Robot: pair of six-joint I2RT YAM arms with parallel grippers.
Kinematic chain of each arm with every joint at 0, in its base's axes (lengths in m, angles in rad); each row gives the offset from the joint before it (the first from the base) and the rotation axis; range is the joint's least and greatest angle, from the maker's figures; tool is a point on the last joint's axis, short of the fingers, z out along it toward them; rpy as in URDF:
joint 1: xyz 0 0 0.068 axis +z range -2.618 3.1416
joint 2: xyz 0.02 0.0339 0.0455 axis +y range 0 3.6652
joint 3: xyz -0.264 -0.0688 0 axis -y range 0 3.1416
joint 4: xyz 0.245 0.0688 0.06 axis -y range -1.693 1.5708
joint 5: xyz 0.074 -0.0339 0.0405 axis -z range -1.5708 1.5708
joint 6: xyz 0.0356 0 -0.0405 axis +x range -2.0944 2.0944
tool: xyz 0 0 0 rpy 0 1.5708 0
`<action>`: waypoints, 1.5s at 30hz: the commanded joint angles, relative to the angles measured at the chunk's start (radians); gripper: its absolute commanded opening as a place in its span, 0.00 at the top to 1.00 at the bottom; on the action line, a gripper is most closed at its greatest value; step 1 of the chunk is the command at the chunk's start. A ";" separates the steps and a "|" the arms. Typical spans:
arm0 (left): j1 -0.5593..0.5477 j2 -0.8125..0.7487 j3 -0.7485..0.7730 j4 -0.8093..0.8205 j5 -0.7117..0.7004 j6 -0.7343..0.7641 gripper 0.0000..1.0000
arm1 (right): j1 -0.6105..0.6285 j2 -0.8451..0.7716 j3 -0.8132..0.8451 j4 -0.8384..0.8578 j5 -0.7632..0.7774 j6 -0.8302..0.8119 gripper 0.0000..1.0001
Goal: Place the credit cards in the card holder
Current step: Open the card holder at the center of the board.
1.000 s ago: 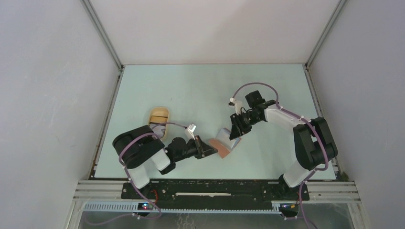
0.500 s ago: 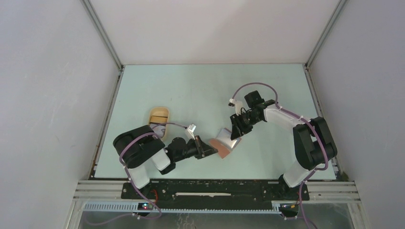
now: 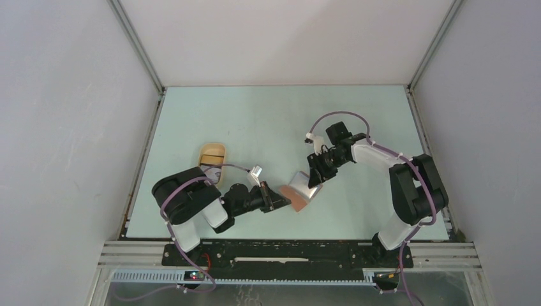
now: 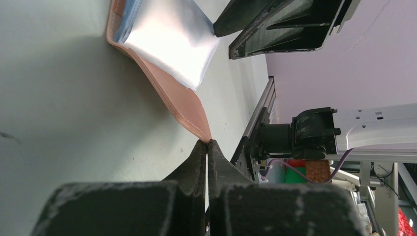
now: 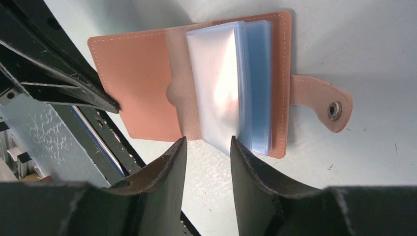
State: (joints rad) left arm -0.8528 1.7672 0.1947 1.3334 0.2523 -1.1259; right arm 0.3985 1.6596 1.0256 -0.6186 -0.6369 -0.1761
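Pinched tight by left gripper at 8 o'clock flap of card holder, propping it open; at 1 o'clock, right gripper half-spread, empty, probably for parting sleeves.

Lab test cell — white walls, aluminium frame

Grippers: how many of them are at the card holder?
2. The left gripper is shut on a corner of the card holder's cover; the right gripper is at its clear sleeves, jaws apart.

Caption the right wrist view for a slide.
Right gripper open above the unfolded card holder; left gripper pinches its cover.
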 commanded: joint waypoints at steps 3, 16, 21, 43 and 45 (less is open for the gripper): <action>0.000 0.011 0.029 0.051 0.024 0.000 1.00 | 0.000 0.032 0.045 -0.025 -0.030 0.006 0.55; 0.002 0.024 0.032 0.055 0.028 -0.001 1.00 | -0.027 -0.007 0.054 -0.038 -0.039 -0.006 0.51; 0.003 0.025 0.030 0.055 0.028 0.001 1.00 | -0.036 0.005 0.053 -0.038 -0.008 -0.010 0.49; 0.006 0.034 0.031 0.061 0.029 -0.001 1.00 | -0.008 0.028 0.066 -0.072 -0.141 -0.021 0.60; 0.005 0.031 0.031 0.061 0.029 -0.001 1.00 | -0.006 0.033 0.067 -0.071 -0.146 -0.018 0.62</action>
State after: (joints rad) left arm -0.8520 1.7954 0.1947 1.3560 0.2668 -1.1263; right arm 0.3840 1.6958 1.0576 -0.6773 -0.7414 -0.1841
